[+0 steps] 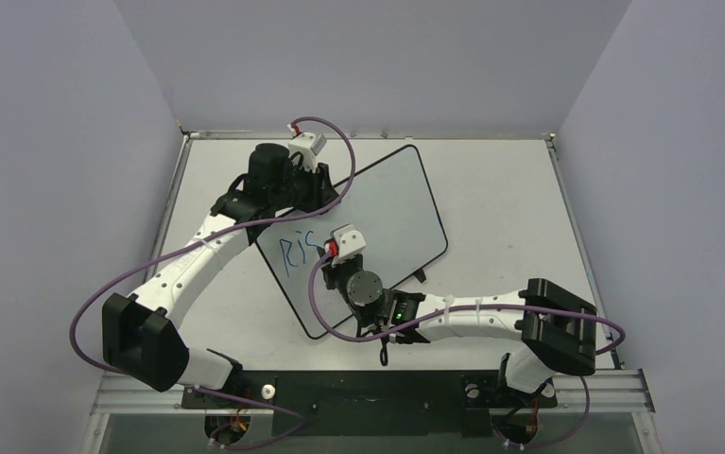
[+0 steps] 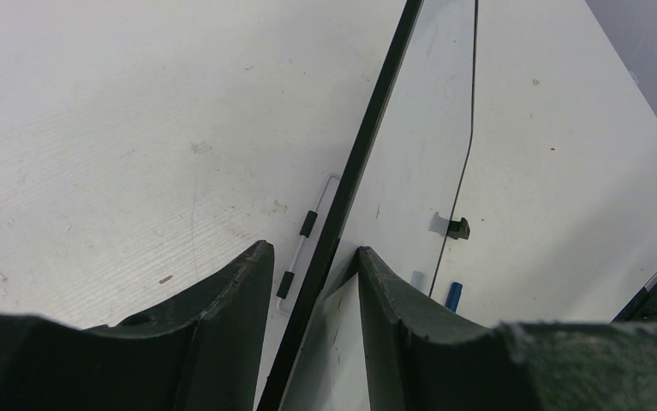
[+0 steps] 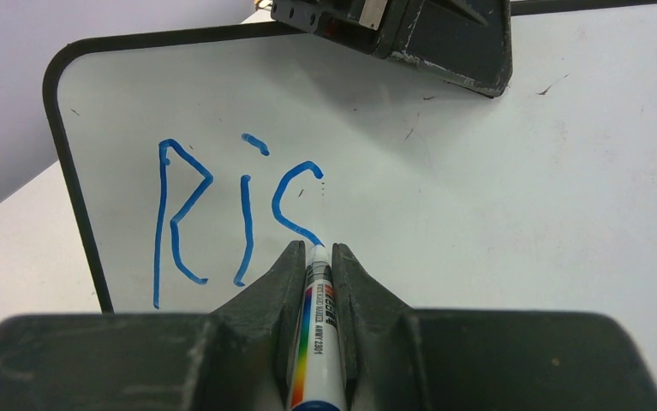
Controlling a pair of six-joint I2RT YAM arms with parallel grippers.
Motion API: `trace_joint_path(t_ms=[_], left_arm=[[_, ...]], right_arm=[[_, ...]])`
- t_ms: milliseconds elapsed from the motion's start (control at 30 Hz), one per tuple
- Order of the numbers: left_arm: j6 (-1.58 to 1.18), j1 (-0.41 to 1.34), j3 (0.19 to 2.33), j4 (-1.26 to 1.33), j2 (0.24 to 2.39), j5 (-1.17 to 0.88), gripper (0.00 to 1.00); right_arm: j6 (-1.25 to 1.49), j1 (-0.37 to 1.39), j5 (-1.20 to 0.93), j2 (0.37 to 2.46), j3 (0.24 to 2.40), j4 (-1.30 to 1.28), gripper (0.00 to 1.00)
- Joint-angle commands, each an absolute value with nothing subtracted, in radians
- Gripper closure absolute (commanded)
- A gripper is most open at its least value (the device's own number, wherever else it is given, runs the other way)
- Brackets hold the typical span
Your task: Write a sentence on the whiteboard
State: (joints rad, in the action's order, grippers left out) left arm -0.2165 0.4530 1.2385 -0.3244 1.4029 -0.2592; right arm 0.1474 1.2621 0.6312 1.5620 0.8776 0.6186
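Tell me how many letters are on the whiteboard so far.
3: an R nearest the whiteboard's left edge, an i right of it, then an unfinished s at the marker tip. The right fingers may hide its end.

**Right wrist view.** The right gripper (image 3: 316, 255) is clamped on a marker (image 3: 314, 342), whose rainbow-striped barrel lies between the fingers and whose white tip touches the whiteboard (image 3: 496, 205). The sentence (image 3: 222, 214), in blue, shows "R", "i" and a partial "s" on the whiteboard's left half. The tip meets the lower end of the "s". The dark left gripper (image 3: 410, 30) sits at the whiteboard's top edge.
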Motion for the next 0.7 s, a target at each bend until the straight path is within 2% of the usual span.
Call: trace_joint_path(t_ms=[0,667], left_arm=[[-0.199,0.462,1.259,-0.236,1.336,-0.213,1.0],[-0.198,0.462,1.259,-0.237,1.335,-0.21,1.0]], right_arm=[[0.166,1.248,0.644,1.55,0.858,0.574,1.0],[0.176,1.273,0.617,1.528,0.856,0.548,1.0]])
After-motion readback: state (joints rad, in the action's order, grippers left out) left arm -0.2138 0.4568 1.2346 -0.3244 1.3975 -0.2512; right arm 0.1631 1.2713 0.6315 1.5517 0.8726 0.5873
